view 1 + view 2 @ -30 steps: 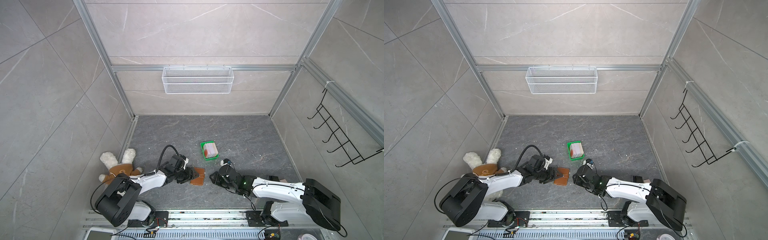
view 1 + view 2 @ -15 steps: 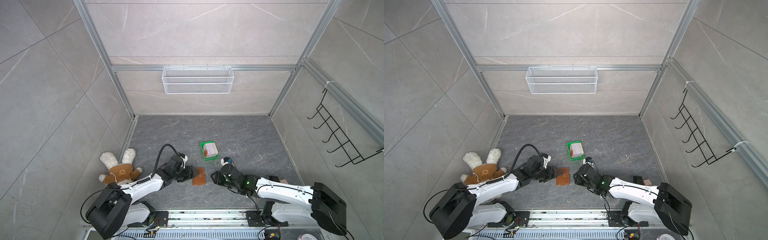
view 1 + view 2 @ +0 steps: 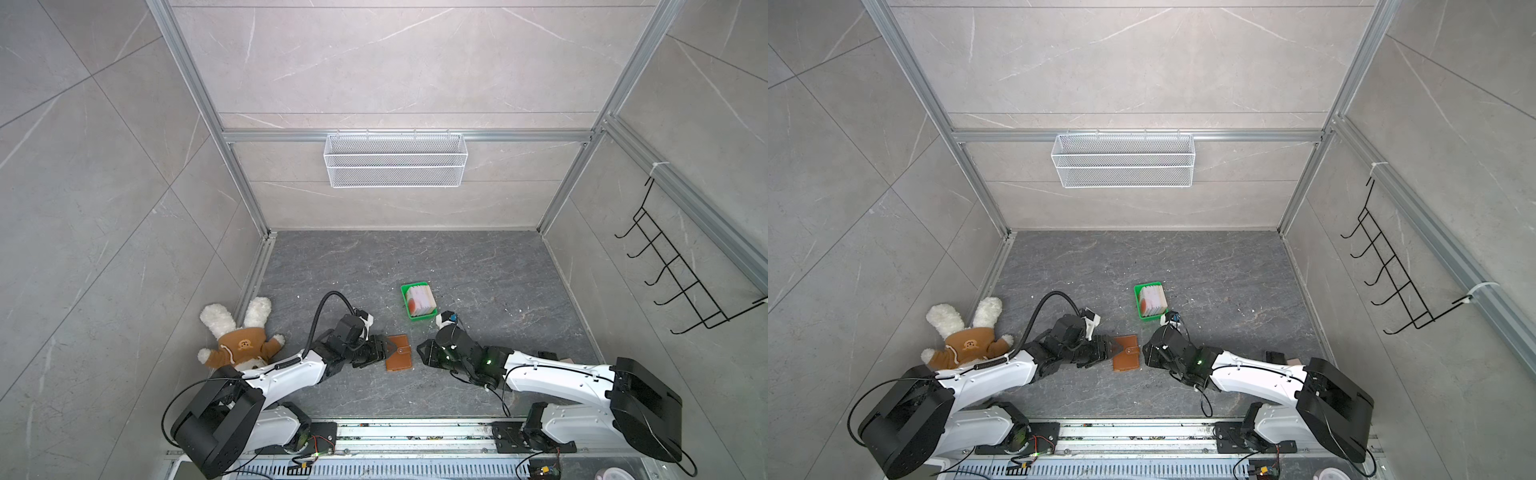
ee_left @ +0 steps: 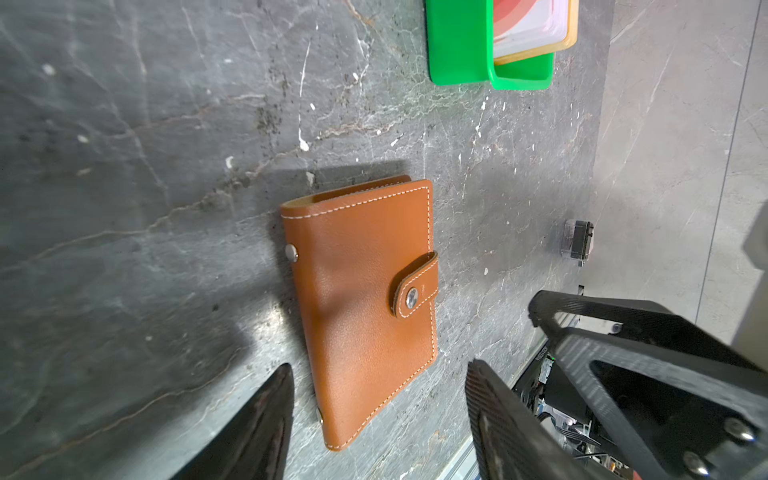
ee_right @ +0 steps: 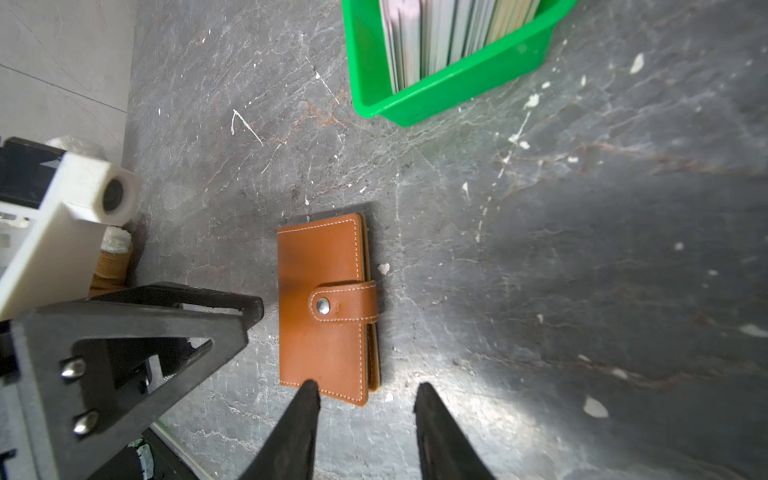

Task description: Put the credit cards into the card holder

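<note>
Starting at the left in both top views, the plush toy [image 3: 239,343] lies by the side wall, well apart from the work. Next comes your left gripper [image 3: 383,348], low over the grey tabletop [image 3: 478,266] at the card holder's [image 3: 398,353] 9 o'clock side. Its fingers are spread and it grasps nothing. The card holder lies flat and snapped shut between your two grippers. Its long axis runs roughly 12 to 6 o'clock, the spine faces 9 o'clock, and the snap tab [image 5: 345,305] wraps over the 3 o'clock edge. Your right gripper [image 3: 1147,356] waits at that 3 o'clock side, its fingers parted with nothing between them. In the right wrist view one fingertip [image 5: 309,390] overlaps a corner of the card holder, but you cannot tell from here whether it touches. At about 1 o'clock from the card holder, near it but apart, sits the green tray [image 3: 406,309]. The credit cards [image 3: 420,300] stand on edge inside it, packed together and leaning, their faces turned roughly toward 9 o'clock.
</note>
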Robot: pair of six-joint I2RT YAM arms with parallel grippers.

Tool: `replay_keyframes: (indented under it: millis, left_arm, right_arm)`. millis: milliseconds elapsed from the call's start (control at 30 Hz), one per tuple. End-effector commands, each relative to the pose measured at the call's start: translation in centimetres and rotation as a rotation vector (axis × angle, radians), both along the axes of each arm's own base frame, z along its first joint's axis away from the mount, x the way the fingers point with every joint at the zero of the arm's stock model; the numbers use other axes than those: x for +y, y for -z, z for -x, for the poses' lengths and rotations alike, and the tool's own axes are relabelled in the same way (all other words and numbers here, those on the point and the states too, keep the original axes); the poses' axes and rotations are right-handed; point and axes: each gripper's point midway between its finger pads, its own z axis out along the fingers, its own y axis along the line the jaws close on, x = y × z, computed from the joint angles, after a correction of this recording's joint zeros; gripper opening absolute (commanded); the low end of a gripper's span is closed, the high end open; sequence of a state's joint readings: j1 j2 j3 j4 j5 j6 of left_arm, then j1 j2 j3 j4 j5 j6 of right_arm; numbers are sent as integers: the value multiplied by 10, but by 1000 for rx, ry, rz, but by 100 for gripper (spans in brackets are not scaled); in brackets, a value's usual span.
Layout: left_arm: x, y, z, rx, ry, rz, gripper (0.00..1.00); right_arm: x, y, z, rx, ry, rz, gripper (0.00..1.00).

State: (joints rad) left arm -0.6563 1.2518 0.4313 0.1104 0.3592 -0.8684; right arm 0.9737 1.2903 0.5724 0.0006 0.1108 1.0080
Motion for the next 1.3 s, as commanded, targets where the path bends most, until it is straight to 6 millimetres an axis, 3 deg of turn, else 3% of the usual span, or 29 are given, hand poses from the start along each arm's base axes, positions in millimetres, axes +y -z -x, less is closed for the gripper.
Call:
replay_keyframes:
  millis: [0,233,567,800,1267]
  left_arm:
    - [3,-3,-2,-30,-15,9,67]
    - [5,-3,-3,-40,-32,8,67]
    - [2,5,-3,-5,-44,17,67]
    - [-6,10,-4,31,-59,59,67]
    - [-11,17,-9,51,-75,77,65]
  right_arm:
    - [-2,10,1,22,19,-10,39]
    - [-10,14,7,28,4,15,38]
    - [-7,14,7,21,-14,20,37]
    - [14,15,4,42,-71,13,36]
    - [33,22,-4,59,-110,35,33]
